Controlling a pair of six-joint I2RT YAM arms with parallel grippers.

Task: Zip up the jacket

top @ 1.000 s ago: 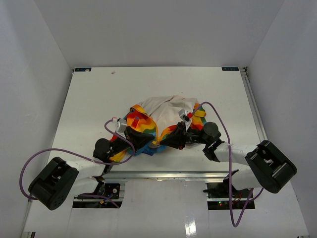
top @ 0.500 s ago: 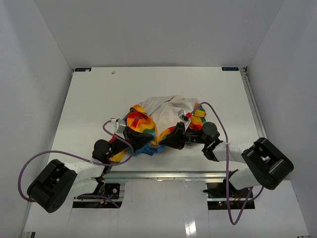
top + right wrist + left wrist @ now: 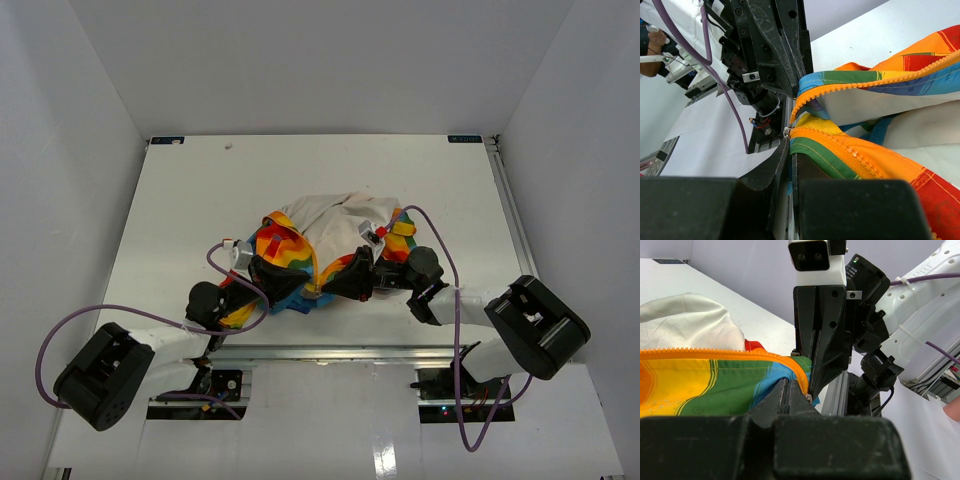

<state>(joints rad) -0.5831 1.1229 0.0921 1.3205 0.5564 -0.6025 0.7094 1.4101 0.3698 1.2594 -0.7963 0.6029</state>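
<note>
L pincer (image 3: 799,392) & R pincer (image 3: 790,139) each pinch an orange zip edge (image 3: 875,77) of the soft rainbow-block fabric jacket (image 3: 285,245); I'd keep ends level b4 mating.

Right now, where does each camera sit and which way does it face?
Top external: above, behind the bases, looking down on table and jacket; both arms show.
Left wrist: on the left arm, looking along the shut left tool at the right tool.
Right wrist: the reverse, along its shut tool at the left tool.
Shared: both wrist views show the orange zipper.

zipper end (image 3: 786,131) tiny (unclear), jacket (image 3: 880,160) cropped
</note>
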